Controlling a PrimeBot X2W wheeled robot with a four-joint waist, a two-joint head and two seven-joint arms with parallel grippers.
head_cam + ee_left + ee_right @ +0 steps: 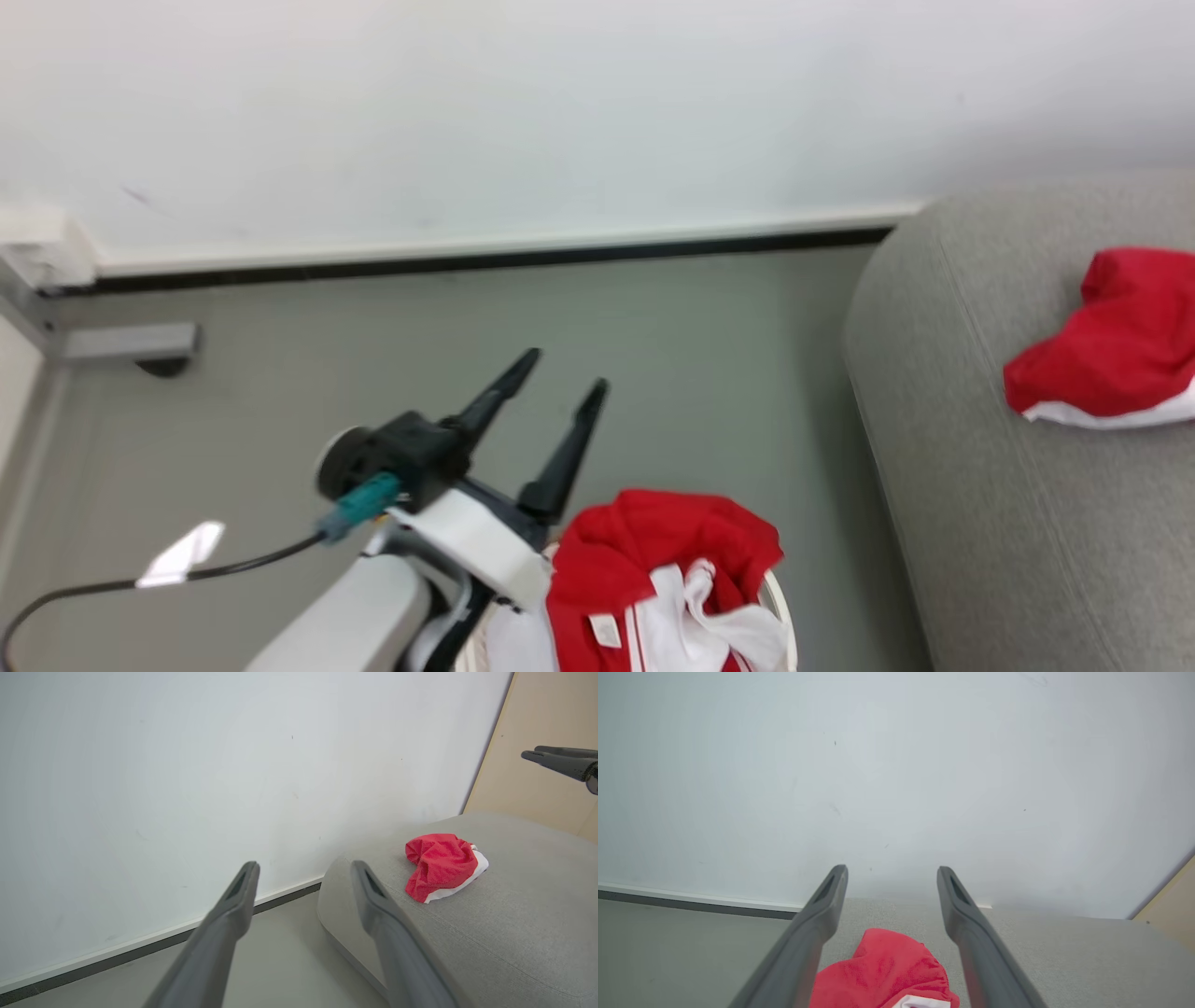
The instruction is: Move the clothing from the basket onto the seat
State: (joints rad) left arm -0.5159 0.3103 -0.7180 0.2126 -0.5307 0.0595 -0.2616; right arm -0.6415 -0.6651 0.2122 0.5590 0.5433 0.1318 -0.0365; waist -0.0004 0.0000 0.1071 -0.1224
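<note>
**A:** A light grey upholstered sofa (980,523) already holds one crumpled red-and-white garment (1111,345). More red fabric (644,551) heaps the white plastic basket (787,623). Which step is this?

**B:** Between loads, I judge. The left gripper (566,370), fingers spread and empty, hovers just beside the red fabric and must dip onto it. The right gripper (891,871), likewise spread and empty, is held higher than the delivered garment but back from it.

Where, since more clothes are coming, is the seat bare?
The seat is bare between its rounded left edge and the red garment, and on the near side of that garment. The basket is crowded, heaped with clothing.
</note>
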